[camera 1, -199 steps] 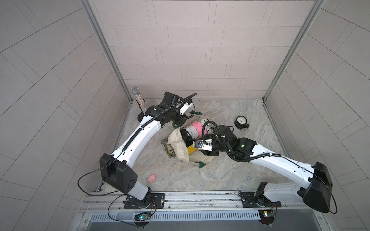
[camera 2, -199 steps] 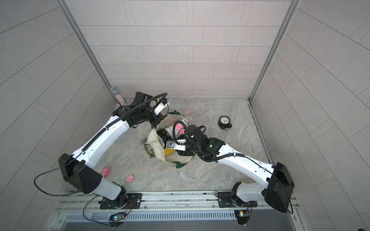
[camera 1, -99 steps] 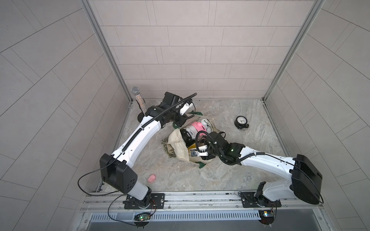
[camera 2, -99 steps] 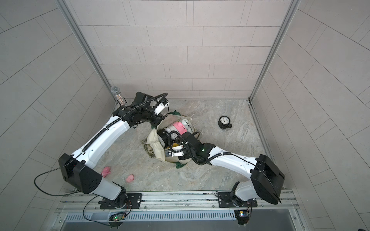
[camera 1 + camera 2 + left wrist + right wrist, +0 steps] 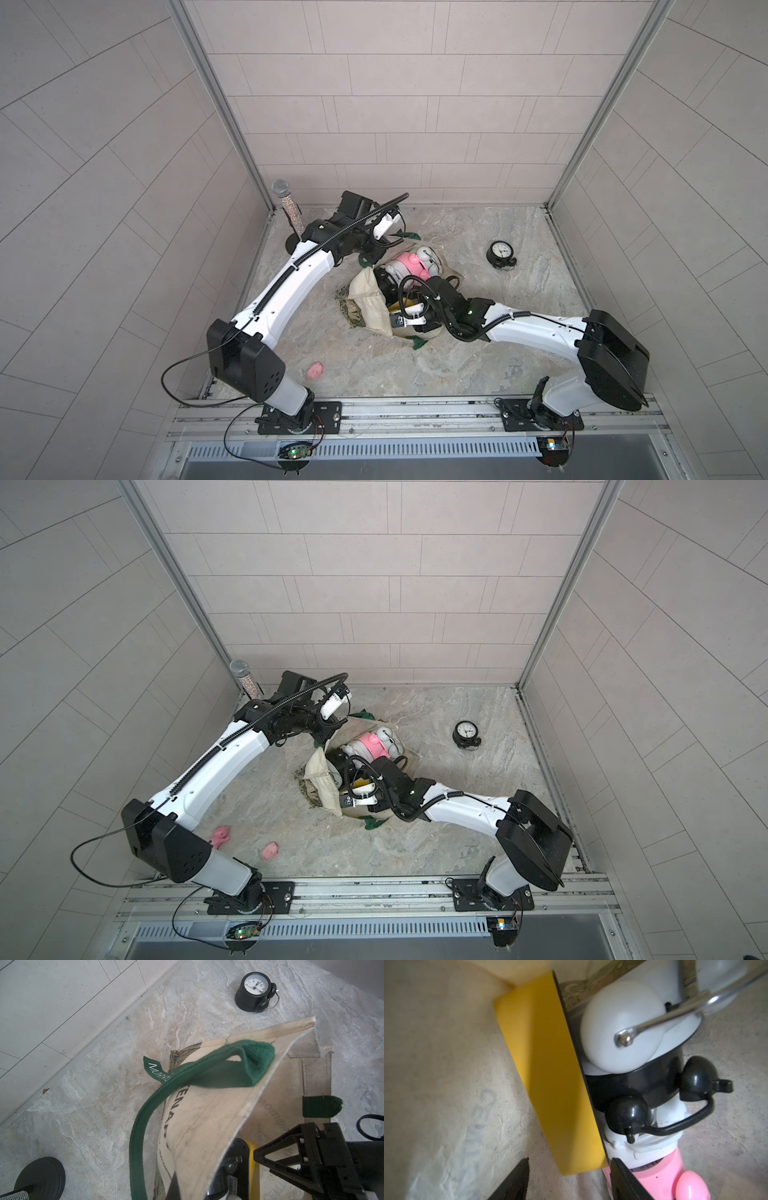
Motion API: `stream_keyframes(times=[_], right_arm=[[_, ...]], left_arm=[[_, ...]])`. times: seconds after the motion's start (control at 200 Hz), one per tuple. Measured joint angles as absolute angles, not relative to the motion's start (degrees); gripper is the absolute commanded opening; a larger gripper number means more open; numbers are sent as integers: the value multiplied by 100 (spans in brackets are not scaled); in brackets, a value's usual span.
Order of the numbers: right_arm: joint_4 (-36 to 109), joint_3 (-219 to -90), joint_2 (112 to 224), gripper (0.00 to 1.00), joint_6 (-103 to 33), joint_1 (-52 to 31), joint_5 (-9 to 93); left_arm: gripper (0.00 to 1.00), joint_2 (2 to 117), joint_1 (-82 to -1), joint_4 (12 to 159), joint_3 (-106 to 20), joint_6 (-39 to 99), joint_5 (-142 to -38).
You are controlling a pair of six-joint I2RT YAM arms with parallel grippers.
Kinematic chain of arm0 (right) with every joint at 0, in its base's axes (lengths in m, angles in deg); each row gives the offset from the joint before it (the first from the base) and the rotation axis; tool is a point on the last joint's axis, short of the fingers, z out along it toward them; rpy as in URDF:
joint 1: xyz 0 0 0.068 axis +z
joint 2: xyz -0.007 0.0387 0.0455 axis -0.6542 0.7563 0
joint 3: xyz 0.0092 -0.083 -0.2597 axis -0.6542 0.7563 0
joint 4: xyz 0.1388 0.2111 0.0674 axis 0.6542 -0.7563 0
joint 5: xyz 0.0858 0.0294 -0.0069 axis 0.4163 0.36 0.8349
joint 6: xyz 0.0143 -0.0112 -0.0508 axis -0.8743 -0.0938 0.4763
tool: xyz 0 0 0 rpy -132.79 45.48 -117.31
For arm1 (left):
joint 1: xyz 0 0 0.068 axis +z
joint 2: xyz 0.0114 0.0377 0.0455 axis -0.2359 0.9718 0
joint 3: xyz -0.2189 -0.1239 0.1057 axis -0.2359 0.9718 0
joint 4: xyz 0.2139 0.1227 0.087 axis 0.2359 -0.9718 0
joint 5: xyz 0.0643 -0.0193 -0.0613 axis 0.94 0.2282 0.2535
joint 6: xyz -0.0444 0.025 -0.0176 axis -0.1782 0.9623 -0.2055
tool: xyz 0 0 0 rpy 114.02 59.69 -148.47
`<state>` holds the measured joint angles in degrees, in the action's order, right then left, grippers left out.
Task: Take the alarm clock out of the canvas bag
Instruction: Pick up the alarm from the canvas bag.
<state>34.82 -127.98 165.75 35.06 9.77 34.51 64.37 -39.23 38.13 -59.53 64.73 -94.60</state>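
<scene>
Deeper into the canvas bag [image 5: 368, 299] my right gripper [image 5: 570, 1159] is now reaching, jaws standing apart and gripping nothing.
Its fingers are straddling the end of a yellow block [image 5: 550, 1076]; a black alarm clock [image 5: 643, 1082] is lying just beyond, inside the bag. My left gripper [image 5: 371, 251] is clenching the bag's rim.

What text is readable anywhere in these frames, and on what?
"MORR…": white on the dark green fabric tag of the cream canvas bag; rest behind its dark green handle.
"ENAR": black print on the bag's side, cut off.
"9", "10", "11": dial of the black twin-bell alarm clock; others blurred.
Mirrored print inside the bag, small white sticker: unreadable.
</scene>
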Motion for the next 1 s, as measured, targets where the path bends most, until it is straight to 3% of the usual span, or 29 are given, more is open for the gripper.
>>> stream_keyframes(times=[0.225,0.696,1.001], right_arm=[[3496,-12951,16874,62,3574,975,3261],[3526,-13097,17047,46,3814,973,3196],[3528,-13111,17056,44,3939,975,3333]], left_arm=[[0,6434,-3956,3797,-5953,6475,-9438],[0,6434,-3978,3813,-5951,6484,-9438],[0,6432,-3995,3859,-5951,6488,-9445]])
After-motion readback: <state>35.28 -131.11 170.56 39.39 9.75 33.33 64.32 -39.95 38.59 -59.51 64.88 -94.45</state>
